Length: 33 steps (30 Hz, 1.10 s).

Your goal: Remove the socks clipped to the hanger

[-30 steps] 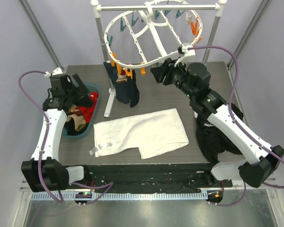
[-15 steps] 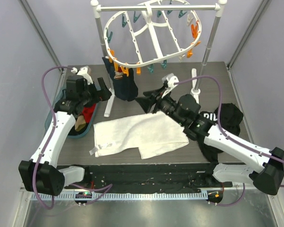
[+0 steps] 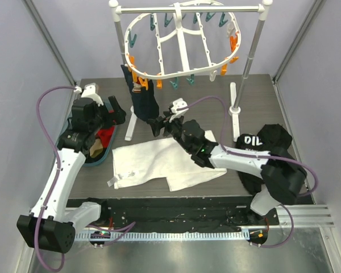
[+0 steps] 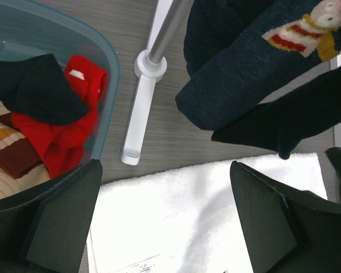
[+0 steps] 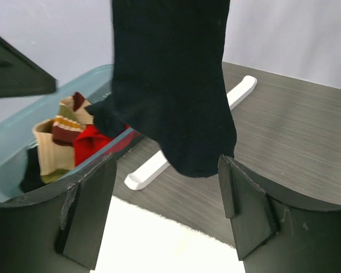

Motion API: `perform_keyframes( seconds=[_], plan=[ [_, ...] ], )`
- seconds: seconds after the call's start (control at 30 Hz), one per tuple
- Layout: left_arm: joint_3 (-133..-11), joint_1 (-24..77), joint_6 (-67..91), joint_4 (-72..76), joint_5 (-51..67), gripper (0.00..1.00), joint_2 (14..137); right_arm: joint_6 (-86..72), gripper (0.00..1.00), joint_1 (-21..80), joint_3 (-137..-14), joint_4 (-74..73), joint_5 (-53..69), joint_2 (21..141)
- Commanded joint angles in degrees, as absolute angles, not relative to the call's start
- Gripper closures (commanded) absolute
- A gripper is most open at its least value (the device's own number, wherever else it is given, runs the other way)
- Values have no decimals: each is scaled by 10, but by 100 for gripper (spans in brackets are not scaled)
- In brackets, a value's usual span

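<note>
- Under your hanger (image 3: 182, 48), dark socks (image 5: 170, 85) hang, apparently clipped.
- Your right gripper (image 5: 165, 216) faces them, jaws spread.
- Your left gripper (image 4: 165, 216), jaws wide, hovers beside the bin (image 4: 115, 68).

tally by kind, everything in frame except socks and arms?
Hanger: 1
Rail: 1
Bin: 1
White cloth: 1
Black garment: 1
Total: 5
</note>
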<state>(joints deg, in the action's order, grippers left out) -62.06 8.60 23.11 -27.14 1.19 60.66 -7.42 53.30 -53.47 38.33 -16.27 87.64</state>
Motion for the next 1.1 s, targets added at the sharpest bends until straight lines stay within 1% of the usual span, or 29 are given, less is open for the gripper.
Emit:
perform_keyframes(
  seconds=[0.0,0.07,0.17,0.23,0.27,0.3,0.33,0.37,0.4,0.43,0.57,0.8,0.9,1.03,1.07],
  plan=[
    [-611,85,245,-262,-41,0,580,-33,20,546,-595,503,-213,953],
    [-609,85,249,-263,-46,0,577,-19,19,552,-627,529,-228,989],
    [-609,85,253,-262,-36,0,577,-6,19,556,-687,529,-262,1050],
    [-607,85,256,-259,-29,0,576,-4,22,556,-729,518,-297,1085],
    [-606,86,257,-258,-26,0,576,-7,40,556,-743,509,-310,1093],
    [-605,86,257,-256,-24,0,575,-9,55,556,-759,498,-330,1099],
    [-605,86,257,-254,-22,0,574,-10,68,555,-763,497,-338,1102],
    [-605,86,255,-254,-21,0,574,-11,86,555,-763,499,-341,1102],
    [-604,86,255,-251,-17,0,570,-6,96,555,-763,502,-337,1100],
    [-604,86,255,-250,-12,0,570,-4,99,556,-762,499,-332,1099],
    [-606,88,254,-237,24,0,562,-3,99,556,-744,480,-316,1072],
    [-697,91,272,-268,100,1,579,-4,99,559,-653,468,-273,991],
    [-738,92,278,-277,132,4,591,-4,99,562,-623,464,-250,955],
    [-772,113,286,-277,140,7,612,-13,99,569,-603,438,-251,908],
    [-786,119,287,-277,141,9,617,-20,99,568,-600,430,-251,900]
  ],
)
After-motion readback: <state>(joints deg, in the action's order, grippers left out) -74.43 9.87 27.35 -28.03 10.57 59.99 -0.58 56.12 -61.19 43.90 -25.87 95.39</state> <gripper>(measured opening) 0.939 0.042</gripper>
